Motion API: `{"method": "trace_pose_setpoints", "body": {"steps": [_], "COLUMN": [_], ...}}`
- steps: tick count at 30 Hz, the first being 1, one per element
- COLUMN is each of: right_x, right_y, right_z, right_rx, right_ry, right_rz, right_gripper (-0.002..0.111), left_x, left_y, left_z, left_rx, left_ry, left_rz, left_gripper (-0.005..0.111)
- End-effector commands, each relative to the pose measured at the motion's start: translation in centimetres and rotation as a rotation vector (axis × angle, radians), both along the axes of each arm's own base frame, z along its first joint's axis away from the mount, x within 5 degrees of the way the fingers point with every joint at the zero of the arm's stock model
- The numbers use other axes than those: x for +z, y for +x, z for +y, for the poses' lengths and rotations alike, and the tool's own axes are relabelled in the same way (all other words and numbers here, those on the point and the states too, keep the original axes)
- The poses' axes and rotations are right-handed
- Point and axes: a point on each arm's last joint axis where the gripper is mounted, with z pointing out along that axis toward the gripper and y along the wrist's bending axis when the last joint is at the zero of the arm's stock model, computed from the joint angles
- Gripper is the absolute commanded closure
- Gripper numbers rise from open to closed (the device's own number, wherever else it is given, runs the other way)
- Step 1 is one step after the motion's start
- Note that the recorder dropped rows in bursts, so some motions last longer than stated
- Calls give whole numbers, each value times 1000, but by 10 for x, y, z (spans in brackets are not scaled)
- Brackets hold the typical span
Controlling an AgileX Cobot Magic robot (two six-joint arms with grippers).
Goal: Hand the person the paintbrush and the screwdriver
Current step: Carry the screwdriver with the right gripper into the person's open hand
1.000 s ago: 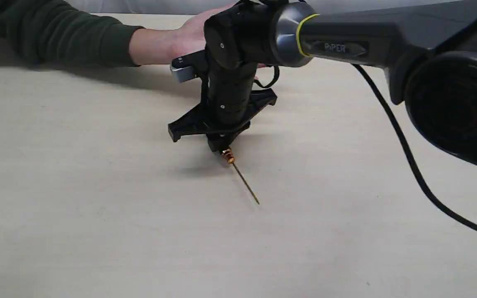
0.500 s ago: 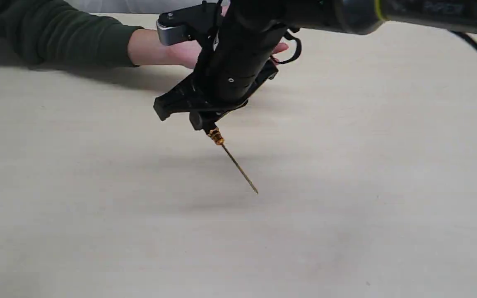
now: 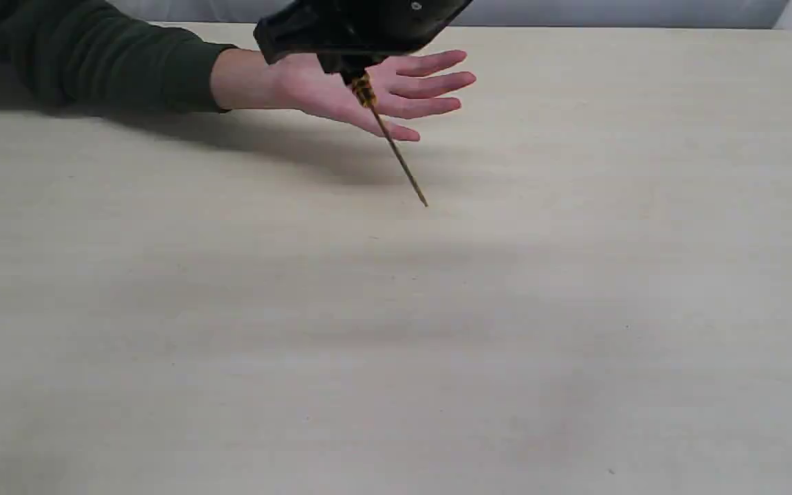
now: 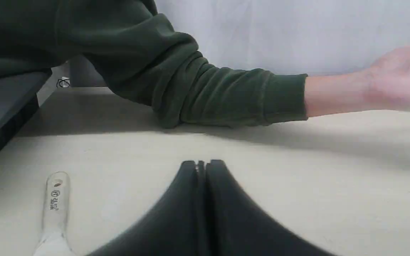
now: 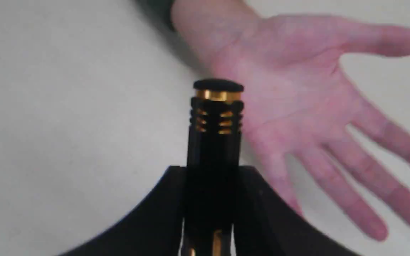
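My right gripper (image 3: 339, 63) is shut on the screwdriver (image 3: 389, 141) by its black handle. It holds it in the air just in front of the person's open, palm-up hand (image 3: 396, 86). The thin shaft slants down, its tip well above the table. In the right wrist view, the black and gold handle end (image 5: 216, 113) sticks out from the gripper (image 5: 212, 172) towards the palm (image 5: 297, 89). My left gripper (image 4: 200, 167) is shut on nothing, well above the table. The paintbrush's pale handle with its hole (image 4: 53, 204) lies on the table. Its bristles and ferrule are out of view.
The person's dark green sleeve (image 3: 93, 62) rests along the far left of the beige table (image 3: 396, 344). A dark ledge (image 4: 2, 106) sits beyond the table edge in the left wrist view. A pale wall runs behind the table.
My right gripper has lifted the screwdriver off the table and carried it up and back towards the person's hand. The right arm has risen mostly out of the exterior view.
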Motion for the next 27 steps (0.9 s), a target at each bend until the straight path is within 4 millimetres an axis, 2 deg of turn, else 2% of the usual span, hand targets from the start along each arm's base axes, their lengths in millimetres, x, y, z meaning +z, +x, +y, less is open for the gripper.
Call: {"method": "trace_pose_setpoints", "body": {"steps": [1, 4, 14, 20, 27], "right_x": [10, 10, -21, -45, -67], "right_y": [17, 33, 86, 105, 126], "right_z": [-1, 2, 1, 2, -8], "right_rx": [-53, -88, -153, -156, -214], "right_ry": [-36, -75, -146, -218, -232], "right_rz": [-85, -119, -125, -135, -96], "right_gripper": [104, 104, 104, 104, 104], "left_x": [0, 0, 0, 0, 0], "left_y": [0, 0, 0, 0, 0], "left_z": [0, 0, -1, -1, -1], "left_rx": [-7, -7, -7, -7, -7], "left_ry": [-3, -6, -6, -6, -6], "left_rz": [-11, -8, -10, -10, -10], "left_gripper": [107, 107, 107, 107, 107]}}
